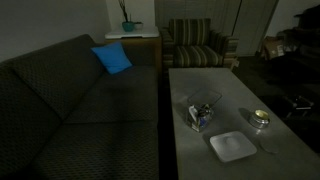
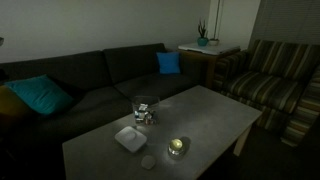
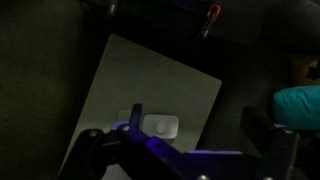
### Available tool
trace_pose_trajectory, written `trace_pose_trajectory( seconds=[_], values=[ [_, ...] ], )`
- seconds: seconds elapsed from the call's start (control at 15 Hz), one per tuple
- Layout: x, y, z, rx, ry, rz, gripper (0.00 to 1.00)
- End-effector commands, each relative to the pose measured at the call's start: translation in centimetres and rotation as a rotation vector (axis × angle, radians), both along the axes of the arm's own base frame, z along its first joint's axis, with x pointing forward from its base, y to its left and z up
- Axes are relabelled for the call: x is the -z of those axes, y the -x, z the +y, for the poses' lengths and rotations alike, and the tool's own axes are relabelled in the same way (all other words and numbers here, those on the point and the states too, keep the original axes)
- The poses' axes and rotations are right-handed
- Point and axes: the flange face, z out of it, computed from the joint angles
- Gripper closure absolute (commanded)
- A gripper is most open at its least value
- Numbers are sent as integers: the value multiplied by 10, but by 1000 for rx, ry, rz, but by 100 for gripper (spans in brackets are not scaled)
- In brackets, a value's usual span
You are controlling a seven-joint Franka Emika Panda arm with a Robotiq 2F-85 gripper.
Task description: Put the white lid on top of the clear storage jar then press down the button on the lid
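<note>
On the bench, the white lid is lying flat near the clear storage jar, at its five o'clock in an exterior view; high overhead, the gripper is hanging spread, grasping nothing.

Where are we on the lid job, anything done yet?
Nothing done yet. The white lid lies flat on the table beside the clear storage jar, not on it. In hand: nothing; in the wrist view the gripper hangs high above both, apparently empty. Left: pick up the lid, seat it, press its button.
</note>
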Motion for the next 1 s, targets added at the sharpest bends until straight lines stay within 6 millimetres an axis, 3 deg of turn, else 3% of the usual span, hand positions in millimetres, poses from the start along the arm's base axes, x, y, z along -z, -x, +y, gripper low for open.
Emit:
trace_pose_trajectory(
  seconds=[0.0,0.53,0.93],
  values=[
    [0,0,0,0,0,1,0],
    [6,-3,5,-25,9,-17,0],
    [42,-20,16,-153,20,-120,0]
  ],
)
